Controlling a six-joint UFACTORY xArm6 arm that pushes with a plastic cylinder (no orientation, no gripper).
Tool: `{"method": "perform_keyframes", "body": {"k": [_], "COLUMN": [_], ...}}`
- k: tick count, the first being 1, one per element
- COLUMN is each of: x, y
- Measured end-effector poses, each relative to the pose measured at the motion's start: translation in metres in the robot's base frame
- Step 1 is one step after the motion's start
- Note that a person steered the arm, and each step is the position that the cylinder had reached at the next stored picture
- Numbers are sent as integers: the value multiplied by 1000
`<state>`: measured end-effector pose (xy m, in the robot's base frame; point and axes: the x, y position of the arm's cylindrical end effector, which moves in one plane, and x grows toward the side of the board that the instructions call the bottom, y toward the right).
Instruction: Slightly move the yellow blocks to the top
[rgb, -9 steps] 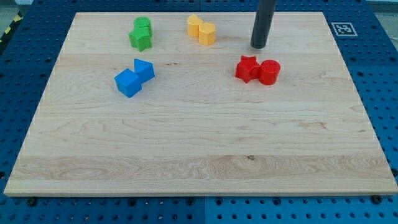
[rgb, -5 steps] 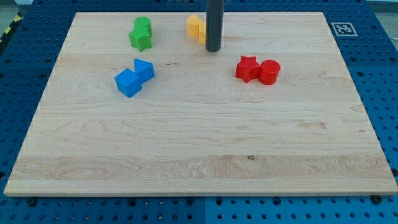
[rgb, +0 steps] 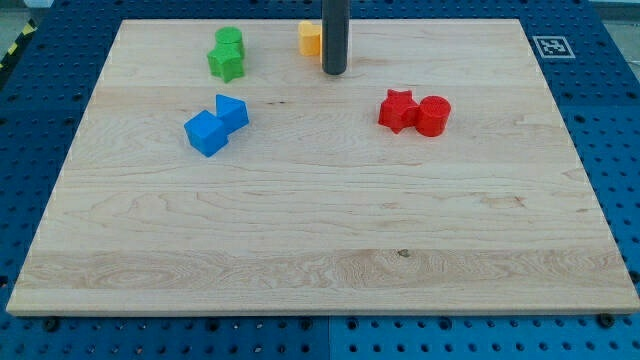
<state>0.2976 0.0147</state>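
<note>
One yellow block (rgb: 310, 38) peeks out left of my tip (rgb: 334, 72); no jaws show.

Yellow block (rgb: 310, 38), green blocks (rgb: 227, 54), blue blocks (rgb: 216, 124), red blocks (rgb: 415, 112), pale wooden board (rgb: 320, 240)

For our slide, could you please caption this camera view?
My tip sits against the yellow blocks near the board's top edge, hiding part of them.

2 green blocks (rgb: 227, 53), 2 blue (rgb: 216, 123), 2 red (rgb: 415, 112), 1 yellow visible (rgb: 310, 38).
</note>
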Motion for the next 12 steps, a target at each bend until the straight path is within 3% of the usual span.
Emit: {"method": "perform_keyframes", "body": {"k": [4, 8, 12], "x": [-6, 11, 36], "y": [-14, 18, -89]}}
